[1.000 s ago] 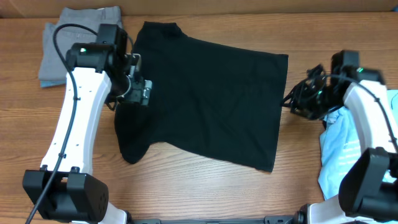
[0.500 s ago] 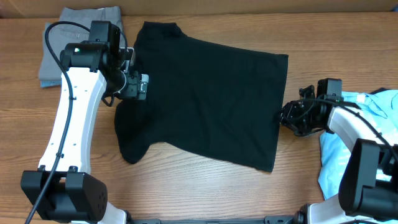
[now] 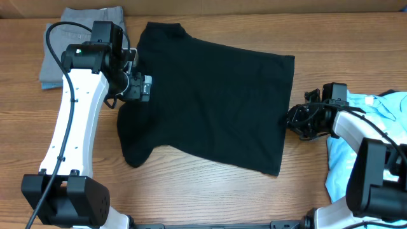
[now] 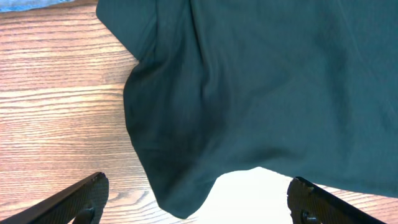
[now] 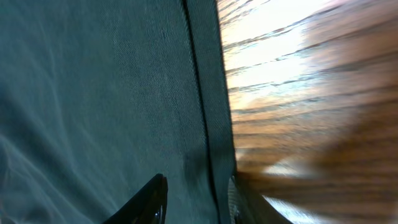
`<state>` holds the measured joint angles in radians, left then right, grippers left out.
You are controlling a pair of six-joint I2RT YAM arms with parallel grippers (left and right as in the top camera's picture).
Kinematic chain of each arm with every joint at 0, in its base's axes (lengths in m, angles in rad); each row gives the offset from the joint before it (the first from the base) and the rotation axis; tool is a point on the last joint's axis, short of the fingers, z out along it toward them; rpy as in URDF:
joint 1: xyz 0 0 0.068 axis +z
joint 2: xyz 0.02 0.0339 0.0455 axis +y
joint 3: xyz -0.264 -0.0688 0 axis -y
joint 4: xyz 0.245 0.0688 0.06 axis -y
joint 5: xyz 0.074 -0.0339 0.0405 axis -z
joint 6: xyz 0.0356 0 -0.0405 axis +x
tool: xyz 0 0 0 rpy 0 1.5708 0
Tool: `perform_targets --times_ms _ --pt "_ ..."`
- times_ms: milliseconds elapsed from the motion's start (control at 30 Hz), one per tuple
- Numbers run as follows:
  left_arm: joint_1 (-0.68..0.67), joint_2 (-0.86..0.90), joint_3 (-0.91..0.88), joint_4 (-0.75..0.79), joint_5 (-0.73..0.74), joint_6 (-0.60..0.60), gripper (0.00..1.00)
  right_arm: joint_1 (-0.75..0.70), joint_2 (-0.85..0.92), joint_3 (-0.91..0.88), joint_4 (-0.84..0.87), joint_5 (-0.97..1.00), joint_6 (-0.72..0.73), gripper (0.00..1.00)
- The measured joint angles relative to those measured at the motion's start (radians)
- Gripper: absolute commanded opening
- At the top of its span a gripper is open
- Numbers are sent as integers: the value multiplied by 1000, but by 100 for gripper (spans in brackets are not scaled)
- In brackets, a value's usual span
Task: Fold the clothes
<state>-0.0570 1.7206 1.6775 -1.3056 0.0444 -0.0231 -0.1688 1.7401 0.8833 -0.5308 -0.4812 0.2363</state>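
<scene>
My left claw hangs over the black shirt with its jaws spread wide and nothing between them. In the left wrist view, my two fingers sit at the bottom corners, well apart. Ahead of them lies the short sleeve of the shirt, flat on the wooden table, and neither finger touches it.

My right claw is at the shirt's bottom hem, low to the table. Its jaws are drawn in narrow, one finger over the cloth and the other on the bare-wood side, with the stitched edge running between them. I cannot tell whether the pads pinch the cloth.

A light blue tee lies bunched behind my right claw. A folded grey garment lies just beyond my left claw, on the side away from the shirt's body.
</scene>
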Motion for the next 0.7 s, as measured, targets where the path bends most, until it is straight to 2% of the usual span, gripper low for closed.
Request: perform_targets --times_ms 267,467,700 --pt "0 0 0 6 0 0 95 26 25 0 25 -18 2 20" --pt "0 0 0 9 0 0 95 26 32 0 21 -27 3 19" --pt "0 0 0 9 0 0 95 -2 32 0 -19 -19 3 12"
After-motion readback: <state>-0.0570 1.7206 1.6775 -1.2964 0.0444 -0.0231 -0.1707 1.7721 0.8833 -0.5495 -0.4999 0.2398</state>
